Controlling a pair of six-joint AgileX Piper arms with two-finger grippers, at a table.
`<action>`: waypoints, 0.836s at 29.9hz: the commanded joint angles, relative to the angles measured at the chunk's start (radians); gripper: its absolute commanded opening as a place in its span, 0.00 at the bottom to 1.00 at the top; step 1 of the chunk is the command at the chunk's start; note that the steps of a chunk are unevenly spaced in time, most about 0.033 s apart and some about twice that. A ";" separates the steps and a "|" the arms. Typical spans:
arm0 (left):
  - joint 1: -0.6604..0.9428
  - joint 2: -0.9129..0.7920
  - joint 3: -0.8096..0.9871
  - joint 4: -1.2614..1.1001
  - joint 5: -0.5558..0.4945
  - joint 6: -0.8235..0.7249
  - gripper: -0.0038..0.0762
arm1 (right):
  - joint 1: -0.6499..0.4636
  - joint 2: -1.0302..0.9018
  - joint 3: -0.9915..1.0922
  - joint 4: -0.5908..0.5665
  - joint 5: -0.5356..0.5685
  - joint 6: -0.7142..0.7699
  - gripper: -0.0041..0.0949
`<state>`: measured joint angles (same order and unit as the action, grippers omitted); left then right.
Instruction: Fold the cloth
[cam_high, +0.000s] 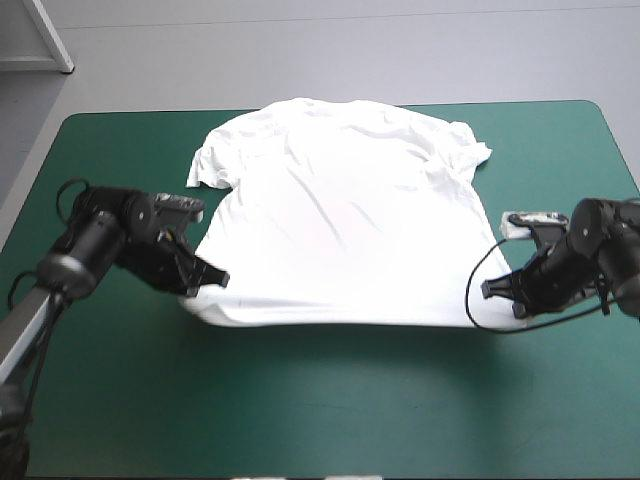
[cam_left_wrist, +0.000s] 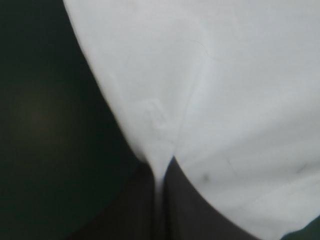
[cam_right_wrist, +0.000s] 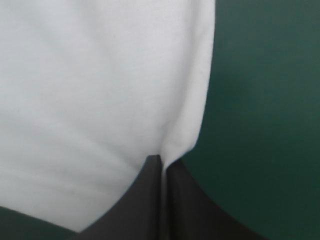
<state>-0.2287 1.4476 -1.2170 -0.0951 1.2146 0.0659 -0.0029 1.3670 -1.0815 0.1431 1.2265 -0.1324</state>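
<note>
A white short-sleeved T-shirt (cam_high: 340, 220) of soft, creased cloth is held up by its hem mid-table over the teal-green cover (cam_high: 320, 420), collar toward 12 o'clock. The left gripper (cam_high: 214, 279) pinches its hem corner at 8 o'clock, the right gripper (cam_high: 490, 290) the corner at 4 o'clock — black fin-shaped fingers (cam_left_wrist: 135, 210) pressed nearly together on fabric. Bare cover lies broad toward 6 o'clock.

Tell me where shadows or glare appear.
High view: the T-shirt glares white at its middle, and its near hem shadows the teal-green cover. Left wrist view: a dull glow on the cover beside the T-shirt. Right wrist view: soft shading along the pinched fold.
</note>
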 joint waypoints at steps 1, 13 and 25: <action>-0.004 -0.200 0.190 0.062 0.020 -0.072 0.04 | -0.003 -0.158 0.146 -0.001 0.021 0.027 0.02; -0.004 -0.476 0.513 0.057 0.078 -0.121 0.04 | -0.003 -0.472 0.477 -0.015 0.021 0.050 0.02; -0.004 -0.476 0.517 -0.003 0.020 -0.066 0.67 | -0.003 -0.474 0.440 0.069 -0.075 -0.032 0.87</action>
<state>-0.2287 0.9826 -0.6767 -0.0822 1.2200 0.0000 -0.0029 0.9019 -0.5925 0.2009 1.1956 -0.1561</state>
